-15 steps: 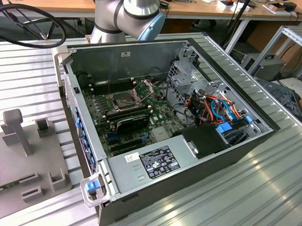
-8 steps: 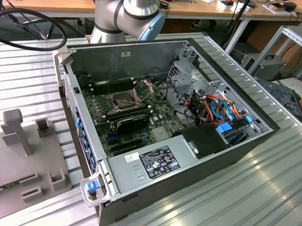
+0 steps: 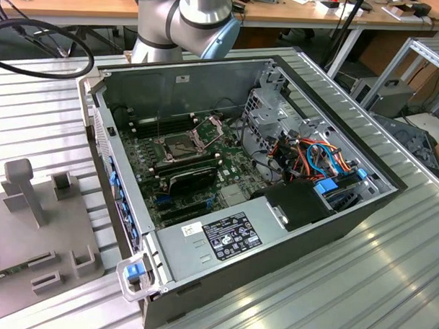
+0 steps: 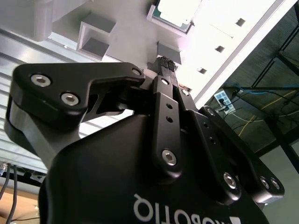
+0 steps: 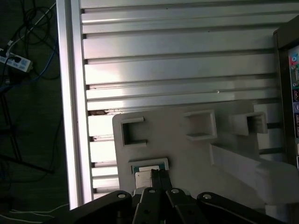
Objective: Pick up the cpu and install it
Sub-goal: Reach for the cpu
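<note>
The cpu (image 5: 144,176) is a small silver-grey square lying flat in a green-edged recess of the grey fixture plate (image 5: 187,154). The second wrist view shows the cpu (image 4: 175,10) beyond the fingertips. My gripper (image 5: 159,173) hangs above the plate with its two black fingers pressed together and nothing between them. In the first wrist view its tips overlap the chip's edge, and in the second wrist view the gripper (image 4: 167,64) stands clear of it. In the open computer case (image 3: 172,83), the motherboard socket (image 3: 178,145) sits with its metal frame lifted.
The fixture plate (image 3: 29,237) carries raised blocks and a tall post (image 3: 24,190) at the exterior view's left. The slatted aluminium table (image 5: 177,56) ends at an edge (image 5: 70,93), with cables on the floor beyond. Drive cage and wires fill the case's right side (image 3: 313,157).
</note>
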